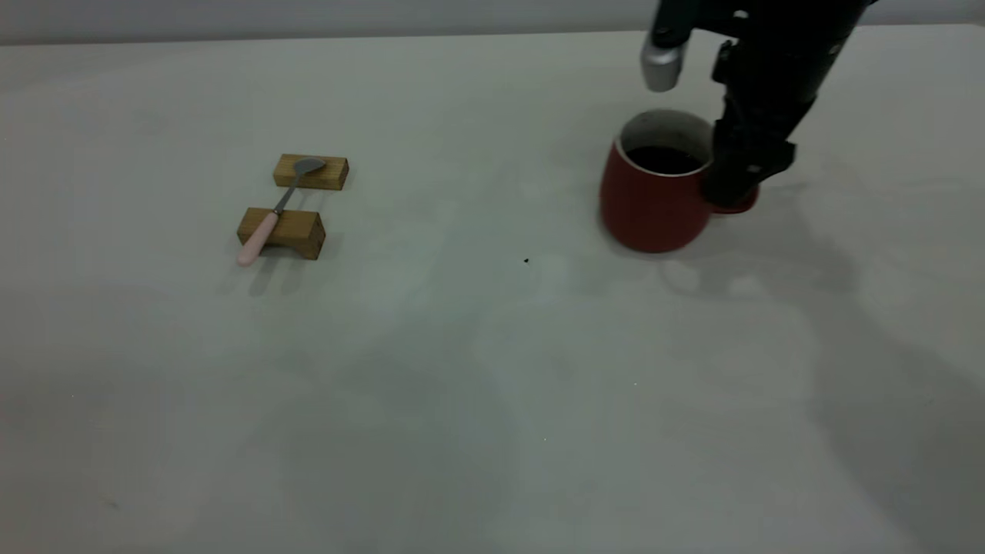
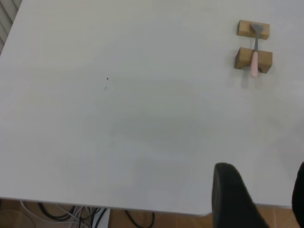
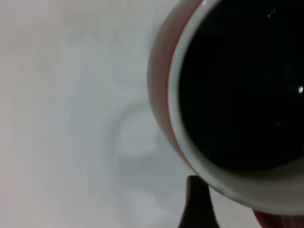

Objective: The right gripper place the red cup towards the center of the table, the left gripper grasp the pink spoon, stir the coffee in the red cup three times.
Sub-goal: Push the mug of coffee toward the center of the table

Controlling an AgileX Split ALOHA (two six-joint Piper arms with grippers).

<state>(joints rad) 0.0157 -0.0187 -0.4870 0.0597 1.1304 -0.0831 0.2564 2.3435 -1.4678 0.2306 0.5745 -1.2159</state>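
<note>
Upper right, the right gripper is clenched on the red cup's handle, bare table stretching leftward to the pink spoon; I cannot tell the left gripper's state.

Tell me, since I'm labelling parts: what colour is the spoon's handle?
Pale pink, on the pink spoon; clearest in the exterior view.

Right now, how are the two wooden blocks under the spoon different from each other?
The far wooden block carries the spoon's grey bowl; the near wooden block carries its pink handle, which overhangs toward the table. The far block looks flatter, the near block taller. Both are tan wood and lie roughly parallel, apart from each other.
</note>
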